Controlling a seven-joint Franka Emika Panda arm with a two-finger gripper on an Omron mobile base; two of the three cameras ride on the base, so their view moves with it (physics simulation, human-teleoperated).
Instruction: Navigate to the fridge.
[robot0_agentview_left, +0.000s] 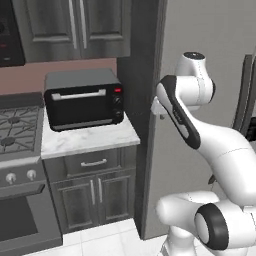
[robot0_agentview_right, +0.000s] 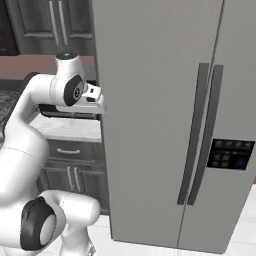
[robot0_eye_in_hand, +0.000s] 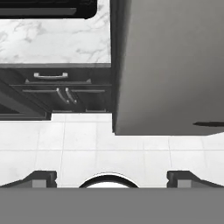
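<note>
The fridge (robot0_agentview_right: 150, 100) is a tall flat grey two-door appliance that fills most of the right base view, straight ahead and close. Two long dark curved handles (robot0_agentview_right: 202, 135) run down its centre seam, and a dark dispenser panel (robot0_agentview_right: 230, 154) sits on the right door. In the left base view the fridge (robot0_agentview_left: 205, 45) stands behind my arm. From above, the hand view shows the fridge (robot0_eye_in_hand: 170, 65) with white floor tiles (robot0_eye_in_hand: 65, 153) below it. My gripper (robot0_eye_in_hand: 112, 179) hangs above the floor in front of the left door, open, with nothing between its fingertips (robot0_eye_in_hand: 41, 178).
Left of the fridge is a marble counter (robot0_agentview_left: 90, 140) carrying a black toaster oven (robot0_agentview_left: 82, 100), with dark drawers and cabinet doors (robot0_agentview_left: 95, 192) beneath. A gas stove with oven (robot0_agentview_left: 17, 150) stands further left. Dark wall cabinets (robot0_agentview_left: 75, 25) hang above.
</note>
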